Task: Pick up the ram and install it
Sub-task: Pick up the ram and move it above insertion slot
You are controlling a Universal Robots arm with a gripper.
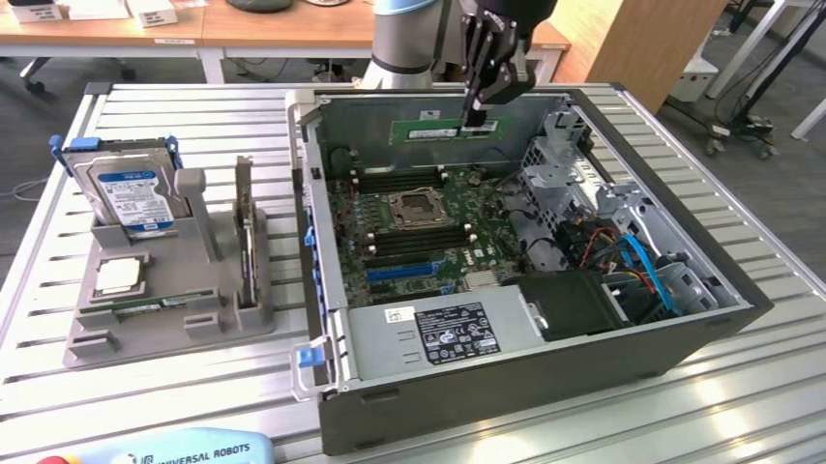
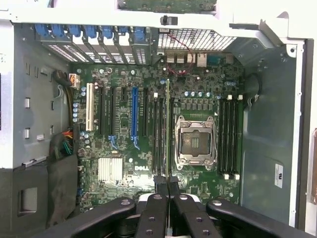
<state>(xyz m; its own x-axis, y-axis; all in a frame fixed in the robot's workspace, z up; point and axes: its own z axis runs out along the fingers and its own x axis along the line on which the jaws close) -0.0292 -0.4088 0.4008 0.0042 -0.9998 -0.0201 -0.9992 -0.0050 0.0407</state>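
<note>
Gripper (image 1: 475, 118) is pinching the ram (image 1: 442, 130), fingertips pressed together on the stick between its middle and one end. In the exterior view the ram hangs level, long side horizontal, at 12 o'clock of the CPU socket (image 1: 416, 208). It hangs in the air over the open computer case (image 1: 516, 387) and looks clear of the motherboard (image 1: 387, 242), not in a slot. In the wrist view the ram (image 2: 167, 129) shows edge-on as a thin strip running out from the gripper (image 2: 167, 181). It lines up over the black memory slots (image 2: 159, 134) beside the CPU socket (image 2: 194, 141), with the blue expansion slot (image 2: 134, 116) on the far side of those slots. The socket is open, no chip in it. In the exterior view a grey parts fixture (image 1: 168, 319) sits at 9 o'clock of the case. A hard drive (image 1: 130, 193) stands upright at the fixture's 11 o'clock and a square silver processor (image 1: 116, 275) lies flat at its 9 o'clock.
</note>
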